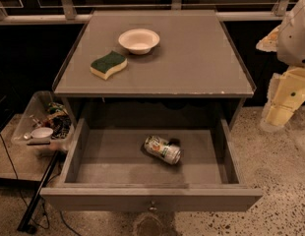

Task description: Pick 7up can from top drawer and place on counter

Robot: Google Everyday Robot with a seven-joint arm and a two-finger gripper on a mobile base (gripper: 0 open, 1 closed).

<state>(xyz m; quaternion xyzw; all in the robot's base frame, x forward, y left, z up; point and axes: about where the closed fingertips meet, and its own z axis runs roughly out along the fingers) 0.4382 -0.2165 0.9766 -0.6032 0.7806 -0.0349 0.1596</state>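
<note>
Your gripper (286,100) hung at the right edge of the frame, beside the cabinet and well apart from the can. It was pale, cream-yellow and blocky, and I could not tell whether its jaws were open or closed.

The top drawer (78,156) stood open across the lower half of the frame, a shallow matte grey box with a small metal knob (152,206) at the centre of its front. The 7up can (163,149) lay on its side on the drawer floor, just right of centre. It was a glossy cylinder with a white and green label, set at a diagonal.

The reach looked like the step in hand, with the pick not yet begun. Next you would probably need to come in over the drawer and close across the can's round body, which might roll.

In the upper half, the flat grey-brown worktop (192,58) carried a smooth white bowl (138,40) and a wavy green-topped sponge (108,65).
</note>
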